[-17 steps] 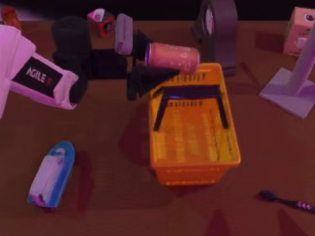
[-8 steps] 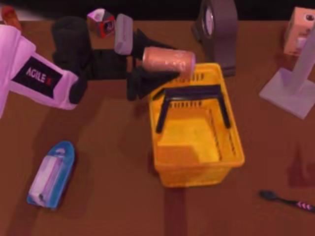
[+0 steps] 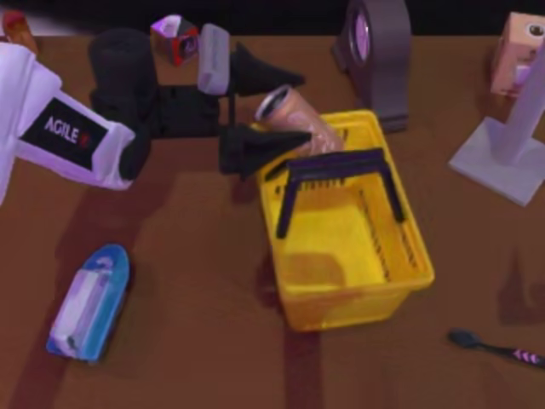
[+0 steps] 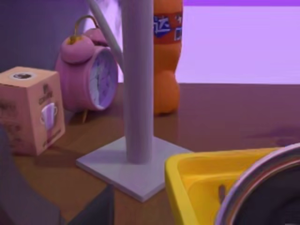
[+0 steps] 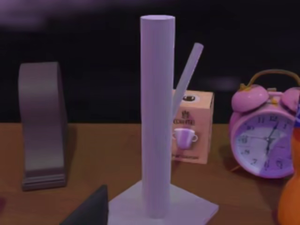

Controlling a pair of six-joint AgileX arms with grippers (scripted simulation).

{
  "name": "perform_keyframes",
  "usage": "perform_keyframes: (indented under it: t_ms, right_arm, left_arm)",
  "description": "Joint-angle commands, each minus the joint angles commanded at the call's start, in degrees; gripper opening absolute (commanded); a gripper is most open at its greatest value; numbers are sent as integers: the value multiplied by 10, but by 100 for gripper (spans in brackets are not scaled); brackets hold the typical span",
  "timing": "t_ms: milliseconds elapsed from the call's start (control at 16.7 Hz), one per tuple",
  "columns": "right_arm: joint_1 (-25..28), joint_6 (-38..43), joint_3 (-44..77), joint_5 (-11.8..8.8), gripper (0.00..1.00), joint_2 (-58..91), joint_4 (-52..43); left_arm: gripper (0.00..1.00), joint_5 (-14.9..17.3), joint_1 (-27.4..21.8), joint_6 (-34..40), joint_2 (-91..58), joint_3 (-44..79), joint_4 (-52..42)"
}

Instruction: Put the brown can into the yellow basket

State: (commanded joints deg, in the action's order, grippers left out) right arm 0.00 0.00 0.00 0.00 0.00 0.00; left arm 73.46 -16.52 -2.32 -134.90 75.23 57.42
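Brown can (image 3: 294, 119) sits tilted at the far left corner of the yellow basket (image 3: 409, 256), its dark round top facing up and to the left while its lower end dips past the rim toward the black folding handle (image 3: 339, 168). You see the left pincer (image 3: 268, 106) spread wide around it: one dark finger (image 3: 264, 75) lies on the far side of the can and apart from it, the other (image 3: 260, 143) runs along the near side, just beside or touching the can, so nothing is clamped. From the left wrist view, the can's metallic rim (image 4: 255, 180) fills the corner with the basket's yellow wall (image 4: 206, 173) right behind it. Around the basket on the surface (image 3: 187, 341) you find a grey arched block (image 3: 379, 51) behind it, a white post on a square base (image 3: 502, 153) to its right, a blue-and-white package (image 3: 89, 300) at the near left and a dark toothbrush (image 3: 494, 348) at the near right. Your right arm stays out of the top view; its pincer does not show.
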Motion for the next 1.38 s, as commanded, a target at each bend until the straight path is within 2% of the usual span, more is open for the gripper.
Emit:
perform_keyframes:
  t_ms: [300,540,840,1380]
  right_arm:
    - [9,-11,16,-2,100,16,-16]
    - [49,-69,115,-8,100,116,-99]
    - [120,-185,354,-7,100,355,-268]
    - [264,-436,917,3,100,925,-634]
  left_arm:
    - [100,-11,1,5,19,-12,-12]
    - [100,-74,18,33,125,-78,-73]
    - [100,-209,56,66,369,-203,-181]
    - [100,-507,131,59,938,-476,-380]
